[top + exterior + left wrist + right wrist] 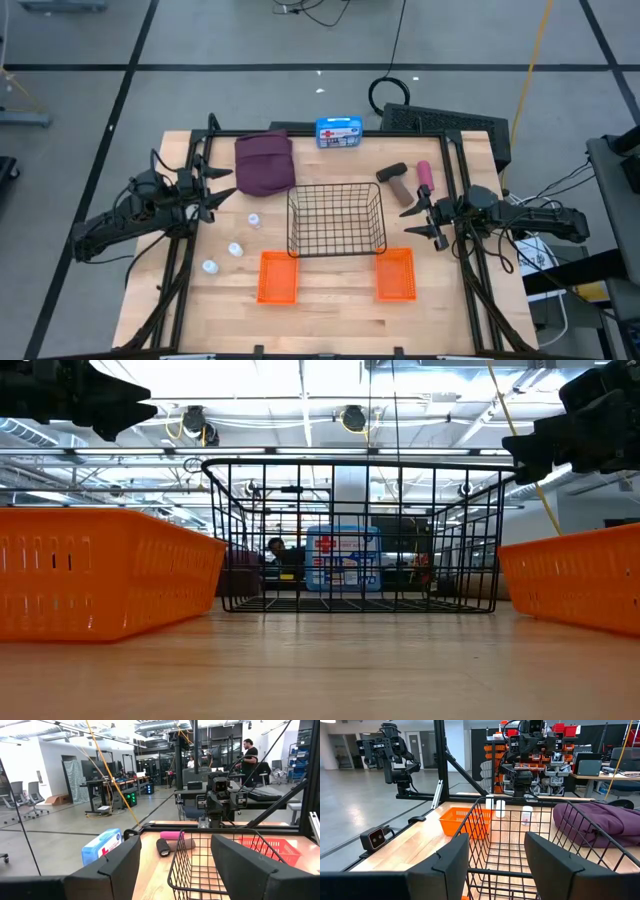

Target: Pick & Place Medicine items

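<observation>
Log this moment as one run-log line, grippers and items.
left gripper: open, empty, beside maroon pouch | right gripper: open, empty, beside wire basket | white bottles: on table | pink cylinder: on table

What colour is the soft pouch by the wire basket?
Maroon; the pouch shows best in the high view, beside the wire basket.
</observation>
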